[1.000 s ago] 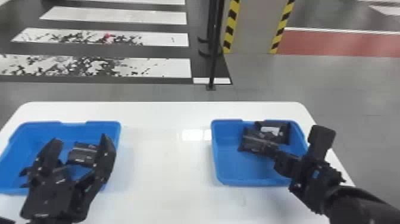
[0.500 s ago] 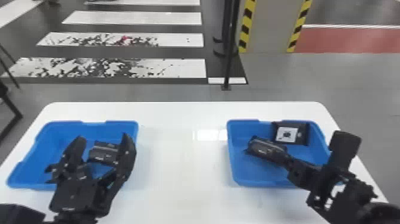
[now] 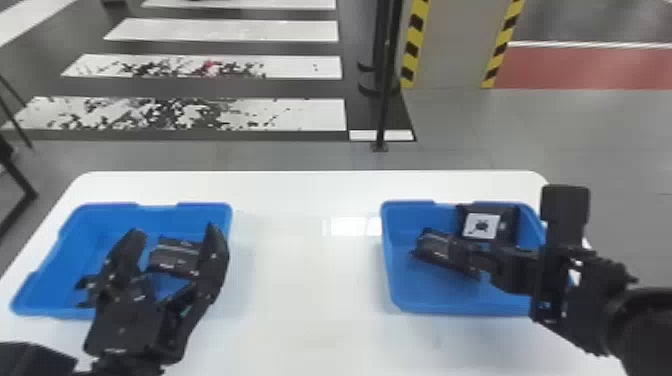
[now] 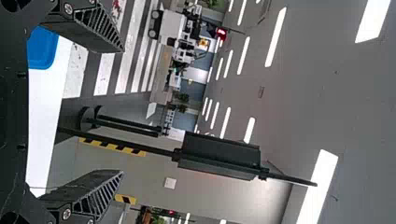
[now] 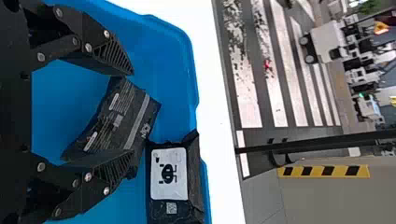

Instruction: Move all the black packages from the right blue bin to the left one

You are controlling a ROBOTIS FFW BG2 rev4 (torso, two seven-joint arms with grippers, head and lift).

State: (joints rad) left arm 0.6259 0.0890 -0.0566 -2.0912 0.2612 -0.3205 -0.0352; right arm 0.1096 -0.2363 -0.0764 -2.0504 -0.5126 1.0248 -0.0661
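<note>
The right gripper [image 5: 131, 113] is standing with its fingers apart; a slip or crease is threatening, since one finger [image 5: 105, 169] is overlapping the face of the tilted black package [image 5: 122, 119] rather than, apparently, bearing on its edge. That package is lying between and partly beneath the fingertips, inside the right bin [image 3: 392, 280]. Just beyond, the labelled package [image 5: 169, 179] is sitting close enough to be snagging a lift. Across the table [image 3: 305, 280], the left gripper [image 3: 174, 229], fingers apart, is hovering by the left bin [image 3: 50, 287].
</note>
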